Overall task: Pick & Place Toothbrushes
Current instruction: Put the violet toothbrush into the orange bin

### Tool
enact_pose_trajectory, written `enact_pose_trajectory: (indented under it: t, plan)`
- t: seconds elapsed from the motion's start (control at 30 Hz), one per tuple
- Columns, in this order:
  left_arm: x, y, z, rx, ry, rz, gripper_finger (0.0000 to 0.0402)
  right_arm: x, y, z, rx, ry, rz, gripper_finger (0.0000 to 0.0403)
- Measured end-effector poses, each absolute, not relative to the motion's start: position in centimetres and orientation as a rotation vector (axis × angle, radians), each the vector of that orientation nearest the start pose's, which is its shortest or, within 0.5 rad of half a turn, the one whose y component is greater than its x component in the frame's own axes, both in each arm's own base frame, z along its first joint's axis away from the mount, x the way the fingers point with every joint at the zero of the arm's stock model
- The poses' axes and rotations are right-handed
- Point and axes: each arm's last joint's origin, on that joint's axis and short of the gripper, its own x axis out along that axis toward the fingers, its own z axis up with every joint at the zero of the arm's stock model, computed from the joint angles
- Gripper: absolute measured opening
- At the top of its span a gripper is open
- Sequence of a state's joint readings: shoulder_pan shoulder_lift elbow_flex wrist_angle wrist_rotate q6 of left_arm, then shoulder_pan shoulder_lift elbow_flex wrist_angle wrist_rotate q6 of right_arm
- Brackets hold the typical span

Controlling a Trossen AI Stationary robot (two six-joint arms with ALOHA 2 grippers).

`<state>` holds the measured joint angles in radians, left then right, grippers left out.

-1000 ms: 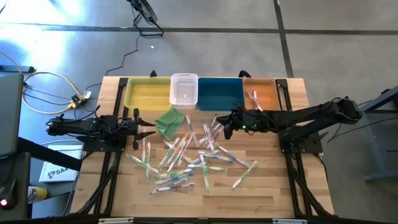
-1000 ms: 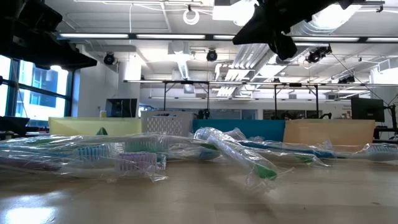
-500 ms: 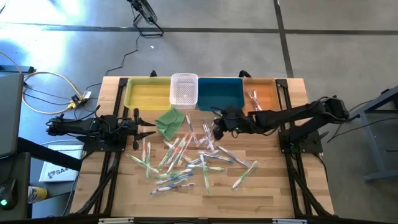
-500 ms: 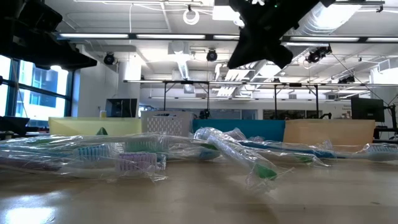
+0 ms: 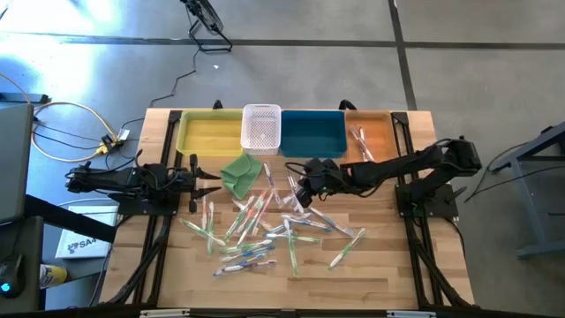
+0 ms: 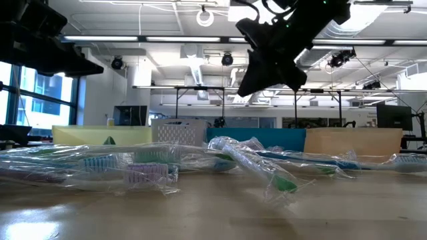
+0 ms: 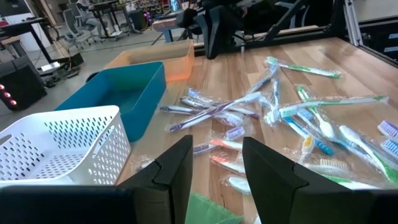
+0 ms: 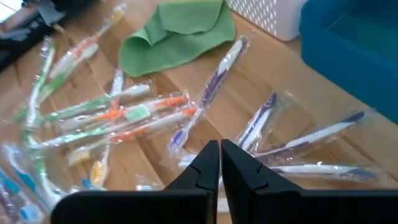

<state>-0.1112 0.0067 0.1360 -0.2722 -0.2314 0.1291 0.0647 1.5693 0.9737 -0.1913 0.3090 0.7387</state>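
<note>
Wooden table with bins, cloth and scattered toothbrushes

A light wooden table (image 5: 353, 265) was seen from above; along its far edge a yellow bin (image 5: 210, 132), a white perforated basket (image 5: 261, 128), a blue bin (image 5: 312, 132) and an orange bin (image 5: 369, 136) were set side by side. A folded green cloth (image 5: 240, 172) and wrapped toothbrushes (image 5: 265, 225) were spread across its middle.

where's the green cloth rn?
High view: the green cloth lies on the table's far left-centre, just in front of the white basket and yellow bin, at the toothbrush pile's far edge.
</note>
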Motion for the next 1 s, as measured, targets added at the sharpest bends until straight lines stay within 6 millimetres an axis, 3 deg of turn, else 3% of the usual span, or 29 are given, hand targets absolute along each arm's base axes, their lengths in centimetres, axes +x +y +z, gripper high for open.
enact_pose_trajectory:
  t: [0.4, 1.0]
  plan:
    - [8.6, -0.3, 18.3, 0.153, 0.15, 0.11, 0.0136, 32.5, 1.3, 20.8, 0.623, 0.662, -0.493, 0.0121]
    - [8.6, -0.3, 18.1, 0.156, 0.165, 0.108, 0.0136, 33.4, 1.8, 17.7, 0.714, 0.768, -0.504, 0.0126]
